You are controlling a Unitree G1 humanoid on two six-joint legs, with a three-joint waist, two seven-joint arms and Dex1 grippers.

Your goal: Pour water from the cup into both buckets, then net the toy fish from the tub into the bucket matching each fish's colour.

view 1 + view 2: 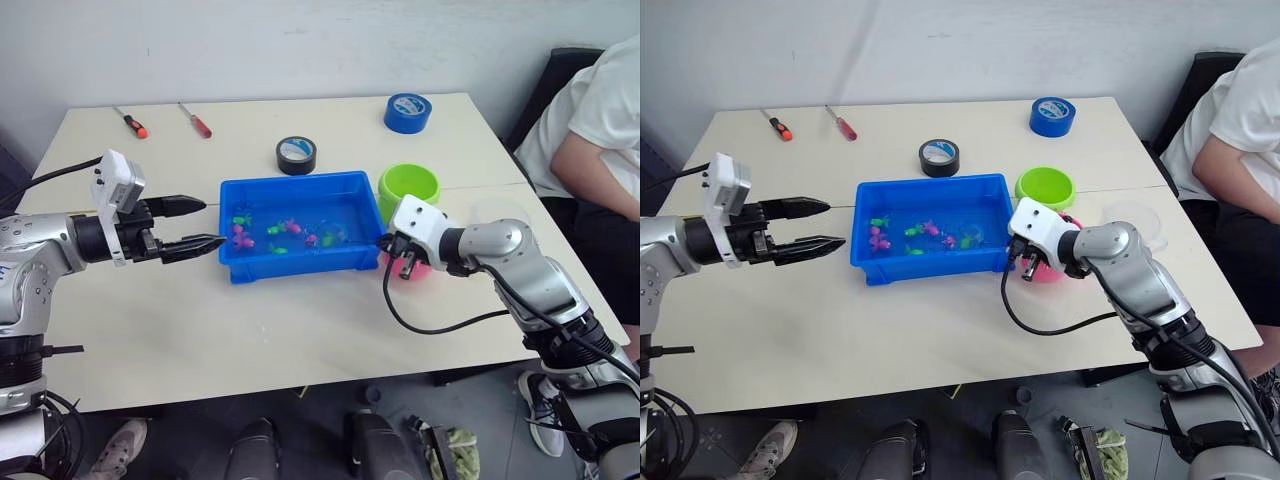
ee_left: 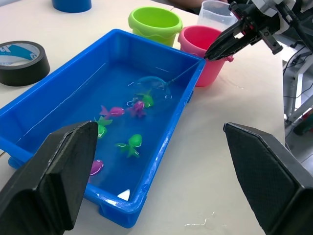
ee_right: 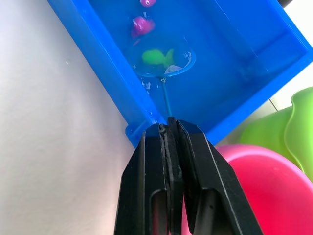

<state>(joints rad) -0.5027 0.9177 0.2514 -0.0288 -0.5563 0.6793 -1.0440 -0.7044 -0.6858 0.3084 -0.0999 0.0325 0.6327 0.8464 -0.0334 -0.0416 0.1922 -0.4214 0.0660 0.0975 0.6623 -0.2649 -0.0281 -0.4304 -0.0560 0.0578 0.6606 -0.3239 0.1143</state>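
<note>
Clamped in the right gripper (image 3: 168, 128) is a net (image 3: 164, 61) handle, its hoop around a green fish (image 3: 157, 57) in the tub (image 1: 232, 268); left gripper (image 1: 195, 225) hovers spread beside the tub

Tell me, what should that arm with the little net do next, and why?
Probably lift the net straight up out of the tub: the right gripper is shut on its thin handle, a green fish lies inside the hoop, and the green bucket stands just beyond the tub.
</note>
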